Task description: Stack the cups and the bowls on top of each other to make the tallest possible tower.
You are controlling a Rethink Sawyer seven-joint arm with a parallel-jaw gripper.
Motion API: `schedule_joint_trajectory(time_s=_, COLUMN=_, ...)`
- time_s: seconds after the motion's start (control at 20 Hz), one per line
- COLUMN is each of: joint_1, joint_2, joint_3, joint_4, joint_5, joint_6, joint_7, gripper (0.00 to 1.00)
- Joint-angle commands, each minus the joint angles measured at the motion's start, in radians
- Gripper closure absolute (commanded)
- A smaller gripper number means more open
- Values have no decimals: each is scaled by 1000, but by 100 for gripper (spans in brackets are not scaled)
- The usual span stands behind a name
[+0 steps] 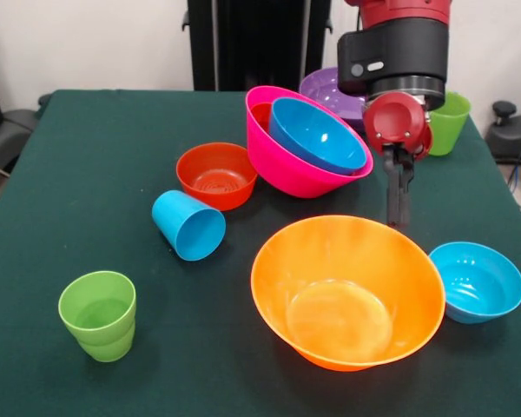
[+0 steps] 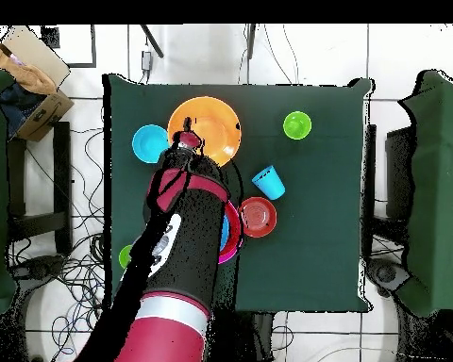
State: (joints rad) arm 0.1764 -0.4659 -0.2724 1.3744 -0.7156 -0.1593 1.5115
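Dark green tabletop (image 1: 87, 156), front view: large pink bowl (image 1: 282, 165) lies tilted, a blue bowl (image 1: 317, 135) nested inside; orange bowl (image 1: 347, 291) stands empty. End effector (image 1: 398, 195) hangs just behind it, finger state indiscernible. Overhead: arm covers the pink bowl (image 2: 232, 253).

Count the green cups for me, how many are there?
2. One green cup stands upright at the table's near left corner in the front view. The other green cup stands at the far right, behind the robot arm. More could be hidden.
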Motion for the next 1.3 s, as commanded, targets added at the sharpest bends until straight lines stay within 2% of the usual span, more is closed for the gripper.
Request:
schedule_joint_trajectory(time_s=0.05, joint_1=25, joint_2=81, joint_3=32, joint_4=26, joint_5=18, joint_6=-24, joint_7=120, gripper=0)
schedule_joint_trajectory(time_s=0.3, joint_1=27, joint_2=114, joint_3=56, joint_4=-1, joint_5=-17, joint_6=90, joint_7=71, gripper=0)
schedule_joint_trajectory(time_s=0.35, joint_1=26, joint_2=123, joint_3=62, joint_4=-9, joint_5=-17, joint_6=130, joint_7=56, gripper=0)
schedule_joint_trajectory(time_s=0.55, joint_1=55, joint_2=173, joint_3=30, joint_4=-47, joint_5=10, joint_6=187, joint_7=57, gripper=0)
schedule_joint_trajectory(time_s=0.8, joint_1=55, joint_2=185, joint_3=29, joint_4=-51, joint_5=-5, joint_6=183, joint_7=53, gripper=0)
schedule_joint_trajectory(time_s=1.05, joint_1=60, joint_2=189, joint_3=29, joint_4=-61, joint_5=-2, joint_6=220, joint_7=42, gripper=0)
schedule_joint_trajectory(time_s=1.3, joint_1=39, joint_2=156, joint_3=66, joint_4=-48, joint_5=-6, joint_6=263, joint_7=11, gripper=0)
